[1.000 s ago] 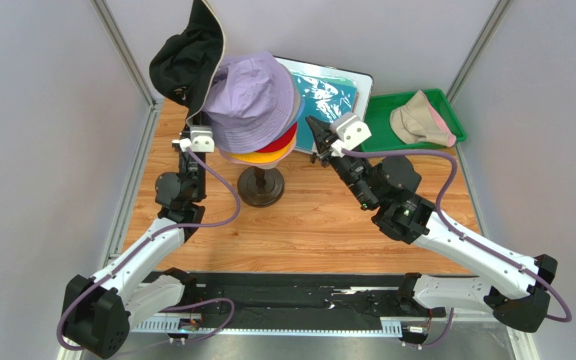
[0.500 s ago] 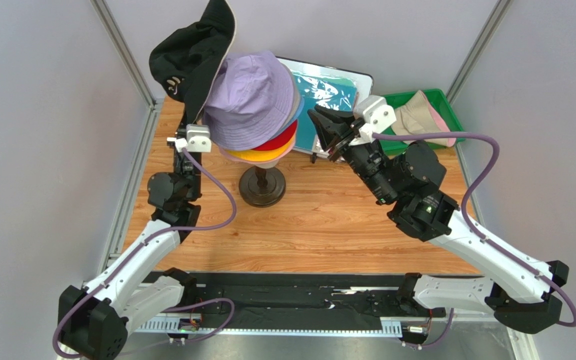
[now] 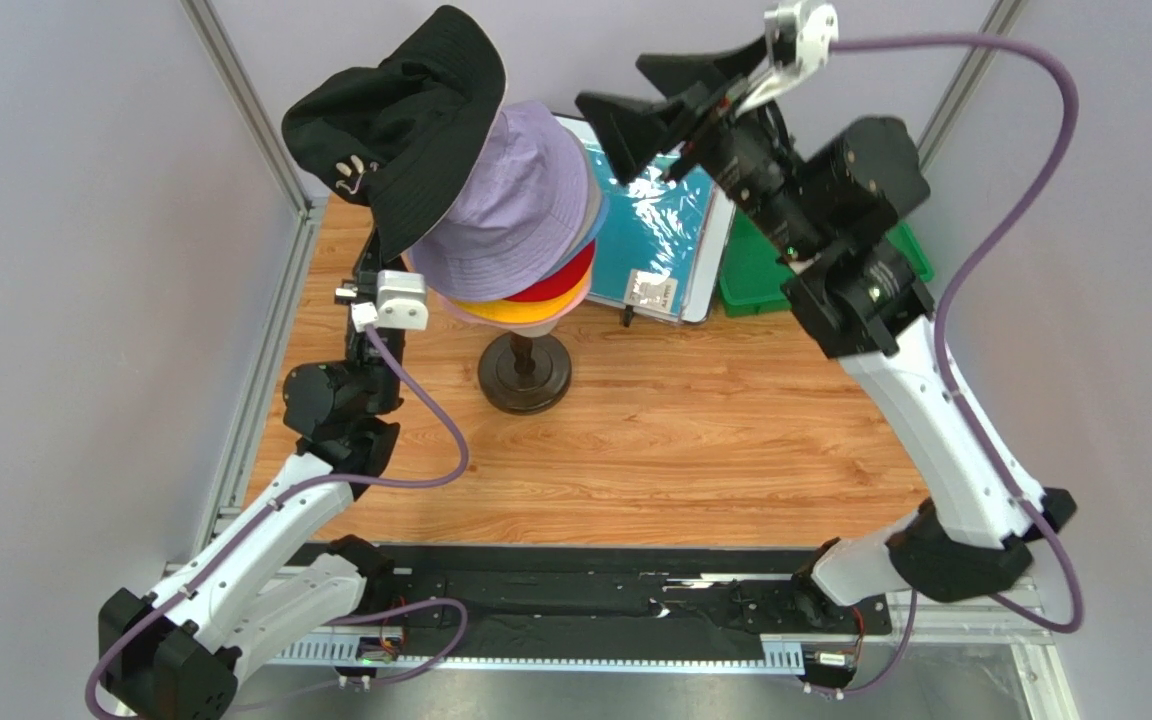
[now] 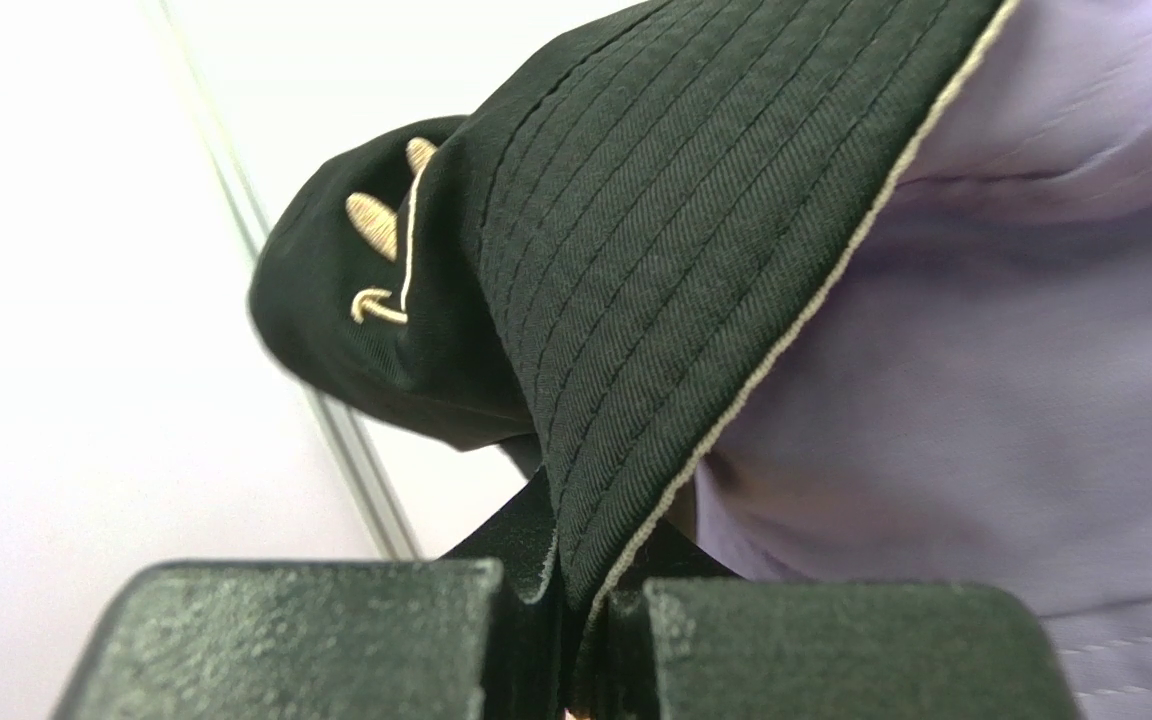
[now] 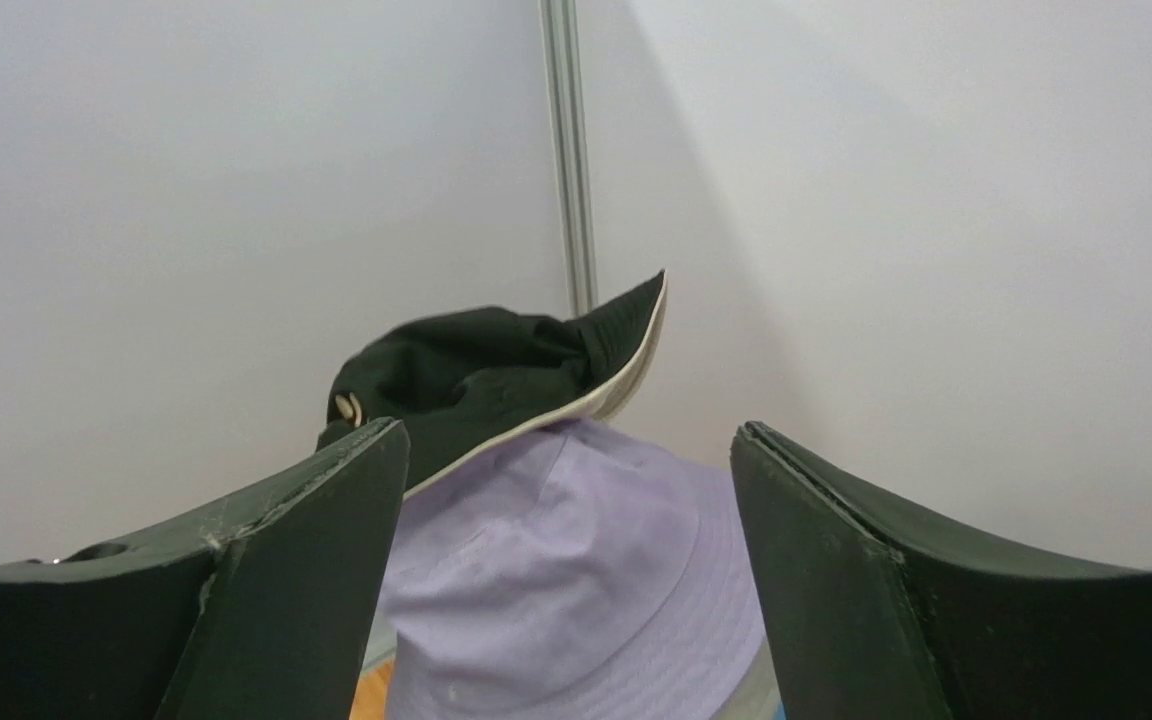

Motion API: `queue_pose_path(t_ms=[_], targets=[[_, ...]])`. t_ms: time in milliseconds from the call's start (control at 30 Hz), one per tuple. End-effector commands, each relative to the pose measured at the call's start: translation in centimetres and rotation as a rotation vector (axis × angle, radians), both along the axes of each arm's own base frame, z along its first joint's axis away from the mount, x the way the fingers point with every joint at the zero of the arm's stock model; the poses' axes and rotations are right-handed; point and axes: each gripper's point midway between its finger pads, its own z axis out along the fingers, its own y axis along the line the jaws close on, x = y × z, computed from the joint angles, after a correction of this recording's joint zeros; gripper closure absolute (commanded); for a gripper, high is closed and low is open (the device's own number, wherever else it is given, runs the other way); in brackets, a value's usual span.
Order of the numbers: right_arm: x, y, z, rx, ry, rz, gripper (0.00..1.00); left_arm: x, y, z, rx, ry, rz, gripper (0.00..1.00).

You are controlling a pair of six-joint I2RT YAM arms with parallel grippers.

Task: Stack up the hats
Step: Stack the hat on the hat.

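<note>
A stack of hats sits on the mannequin head: lavender on top, with red and orange-yellow brims showing below it. A black hat with a cream-edged brim hangs tilted over the stack's left side and overlaps the lavender crown. My left gripper is shut on the black hat's brim, right beside the lavender hat. My right gripper is raised to the upper right of the stack, open and empty. Between its fingers I see the lavender hat and the black hat.
The mannequin's dark round base stands on the wooden table. A teal sheet in a white frame leans behind the stack. A green tray is mostly hidden behind my right arm. Grey walls and metal posts close in the back.
My right gripper has opened and risen from beside the stack to high at its upper right. My left gripper has carried the black hat further over the lavender one.
</note>
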Motion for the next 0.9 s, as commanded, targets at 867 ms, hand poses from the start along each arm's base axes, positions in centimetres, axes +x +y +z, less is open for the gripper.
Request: queue_pose_path(t_ms=[867], targets=[[6.5, 6.1, -1.3, 0.160, 0.418, 0.743, 0.17, -2.2, -8.5, 3.6, 0.252, -0.094, -0.158, 1.00]])
